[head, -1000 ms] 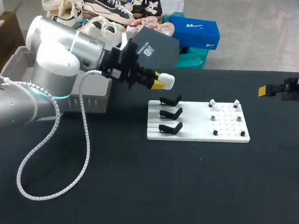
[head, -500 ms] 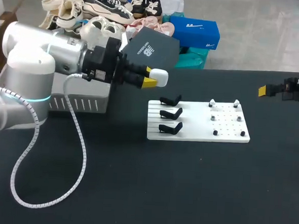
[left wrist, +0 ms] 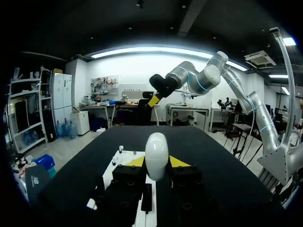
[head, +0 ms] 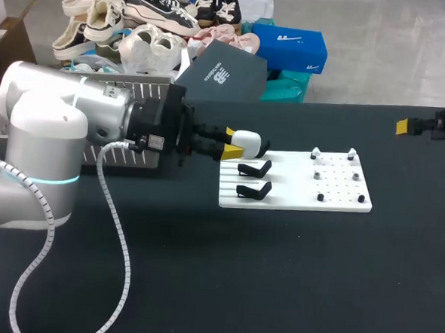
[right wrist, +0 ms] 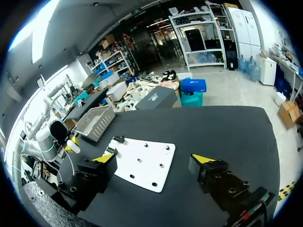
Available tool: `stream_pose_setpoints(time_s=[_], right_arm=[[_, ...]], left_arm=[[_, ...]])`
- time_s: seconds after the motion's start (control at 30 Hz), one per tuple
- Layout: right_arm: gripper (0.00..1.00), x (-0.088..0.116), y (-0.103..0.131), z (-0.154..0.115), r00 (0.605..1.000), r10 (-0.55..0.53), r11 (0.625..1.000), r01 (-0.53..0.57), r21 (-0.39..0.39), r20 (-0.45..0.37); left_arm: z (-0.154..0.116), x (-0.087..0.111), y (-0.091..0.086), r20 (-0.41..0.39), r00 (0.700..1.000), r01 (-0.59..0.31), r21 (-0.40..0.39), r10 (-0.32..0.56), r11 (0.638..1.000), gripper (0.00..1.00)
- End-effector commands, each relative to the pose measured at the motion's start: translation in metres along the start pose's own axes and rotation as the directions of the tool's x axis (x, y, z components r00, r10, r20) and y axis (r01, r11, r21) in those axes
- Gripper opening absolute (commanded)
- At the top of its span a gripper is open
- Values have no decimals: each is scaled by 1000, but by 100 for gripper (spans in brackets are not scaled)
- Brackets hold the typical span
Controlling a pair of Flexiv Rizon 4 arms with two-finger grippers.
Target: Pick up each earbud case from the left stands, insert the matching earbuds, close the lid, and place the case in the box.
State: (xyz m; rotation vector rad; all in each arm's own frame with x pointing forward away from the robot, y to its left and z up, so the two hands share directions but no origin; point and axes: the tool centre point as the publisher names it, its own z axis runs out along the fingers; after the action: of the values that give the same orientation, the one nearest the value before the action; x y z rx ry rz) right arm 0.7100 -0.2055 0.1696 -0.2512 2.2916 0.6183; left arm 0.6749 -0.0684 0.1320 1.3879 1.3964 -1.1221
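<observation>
A matte black worktop (head: 276, 275) fills the scene. The big silver left arm (head: 51, 126) comes in over its left edge, and a coiled white cable (head: 120, 228) loops from it down across the near left part of the surface.

Behind the arm, at the far left corner of the worktop, sits a grey slatted plastic basket (head: 128, 157), largely hidden by the arm.

A flat white rectangular plate (head: 296, 200) lies near the middle of the worktop, toward its far edge. On the plate's left half two curved black stands (head: 254, 168) show plainly, both bare. The part of the plate just beyond them is covered by what the arm carries. On the plate's right half stand rows of small studs. Two at its far edge carry small white earbuds (head: 315, 153), too small to make out further.

The left gripper (head: 233, 142) is clamped from both sides on a smooth white egg-shaped earbud case (head: 248, 144), its lid down, above the plate's far left corner.

The right gripper (right wrist: 154, 160) hangs above the far right corner of the worktop, fingers spread wide and bare.

A small white label (head: 154, 141) sits on the left gripper's black body, its print too small to read.
</observation>
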Motion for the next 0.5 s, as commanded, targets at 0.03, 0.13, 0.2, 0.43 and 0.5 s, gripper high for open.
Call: stream_pose_setpoints(time_s=[0.03, 0.13, 0.2, 0.43, 0.5], right_arm=[[100, -13, 14, -28, 999, -50, 998, 50, 28, 0], [100, -28, 36, -29, 991, -132, 991, 132, -10, -24], [100, -35, 52, -24, 980, -191, 981, 188, -48, -53], [100, -40, 95, -2, 941, -313, 941, 288, -178, -127], [100, -37, 99, 2, 936, -320, 934, 286, -213, -147]], left_arm=[[14, 4, 0, -7, 1000, 14, -147, -15, 989, 0], [19, 7, 4, -13, 1000, 21, -147, -23, 989, 0], [21, 7, 6, -14, 1000, 22, -147, -24, 989, 0], [24, 1, 11, 7, 1000, 12, -119, -12, 993, 0], [25, -1, 12, 19, 1000, 10, -104, -8, 995, 0]])
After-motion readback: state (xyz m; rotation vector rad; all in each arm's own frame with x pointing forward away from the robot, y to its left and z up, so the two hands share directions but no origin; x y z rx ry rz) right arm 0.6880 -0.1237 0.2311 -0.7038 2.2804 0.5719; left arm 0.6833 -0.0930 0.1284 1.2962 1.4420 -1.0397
